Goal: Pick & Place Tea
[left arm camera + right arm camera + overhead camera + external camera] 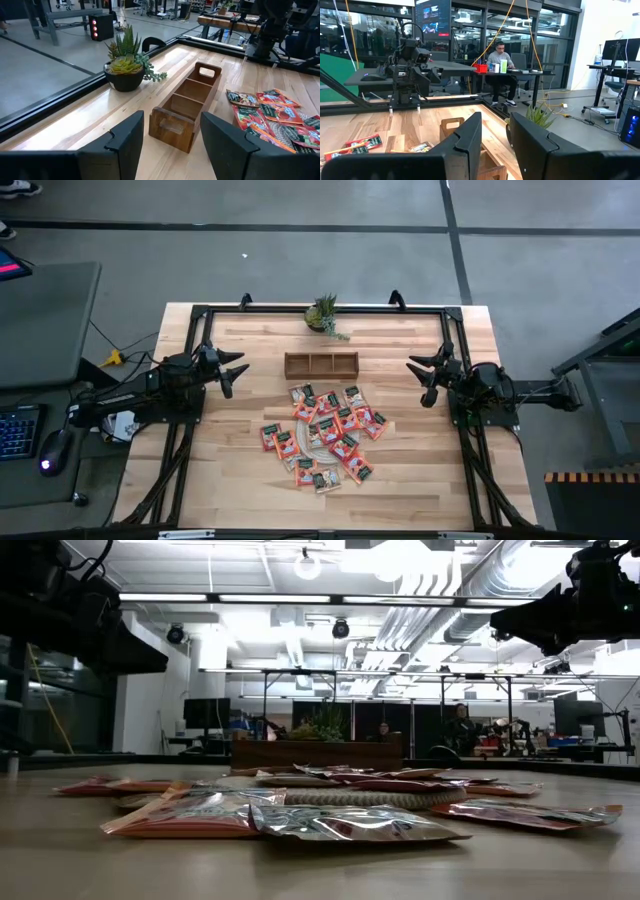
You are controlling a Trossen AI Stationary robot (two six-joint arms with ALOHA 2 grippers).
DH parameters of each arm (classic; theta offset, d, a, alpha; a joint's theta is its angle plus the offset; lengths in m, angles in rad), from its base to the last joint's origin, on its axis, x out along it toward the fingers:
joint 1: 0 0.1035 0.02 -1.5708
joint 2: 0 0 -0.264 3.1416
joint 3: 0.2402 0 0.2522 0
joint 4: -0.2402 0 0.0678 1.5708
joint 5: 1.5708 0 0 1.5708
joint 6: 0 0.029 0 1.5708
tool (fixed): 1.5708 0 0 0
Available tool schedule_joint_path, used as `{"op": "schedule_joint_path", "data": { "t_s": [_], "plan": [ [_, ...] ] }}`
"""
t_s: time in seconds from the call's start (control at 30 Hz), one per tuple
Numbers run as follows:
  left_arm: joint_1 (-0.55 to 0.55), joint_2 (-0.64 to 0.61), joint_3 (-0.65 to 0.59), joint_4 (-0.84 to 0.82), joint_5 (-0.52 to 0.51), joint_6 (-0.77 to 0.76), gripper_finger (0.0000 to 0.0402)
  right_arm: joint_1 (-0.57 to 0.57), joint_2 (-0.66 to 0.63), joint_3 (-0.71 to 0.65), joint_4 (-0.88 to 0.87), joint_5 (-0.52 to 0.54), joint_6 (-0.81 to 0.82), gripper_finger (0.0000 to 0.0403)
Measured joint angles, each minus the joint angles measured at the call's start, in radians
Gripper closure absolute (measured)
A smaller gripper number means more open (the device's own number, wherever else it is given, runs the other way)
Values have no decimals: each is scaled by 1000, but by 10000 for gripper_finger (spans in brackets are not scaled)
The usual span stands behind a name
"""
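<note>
The tea sachets [325, 437] lie scattered in a loose heap at the centre of my worktop [240, 470], several overlapping a round woven mat [318, 442] beneath them. Just above the heap in the high view stands the wooden three-compartment tray [321, 364], and above that a small potted succulent [324, 314] at the worktop's far edge. My left tool [232, 370] hangs at the left of the frame, fingers apart and holding nothing. My right tool [424, 376] hangs at the right, well apart from the sachets, fingers parted by a narrower gap, also empty. In the right wrist view a person [500, 65] sits at a desk beyond the worktop.
</note>
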Motion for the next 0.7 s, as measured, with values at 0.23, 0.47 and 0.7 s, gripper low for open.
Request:
{"op": "schedule_joint_path", "data": {
  "t_s": [0.23, 0.47, 0.7],
  "plan": [
    [0, 0, 0, 0, 0, 0, 208, 0, 0, 0, 0, 0, 0, 304],
    [0, 0, 0, 1, 3, -16, 208, 0, 0, 0, 0, 0, 0, 304],
    [0, 0, 0, 1, 40, -26, 208, 0, 0, 0, 0, 0, 0, 304]
  ]
}}
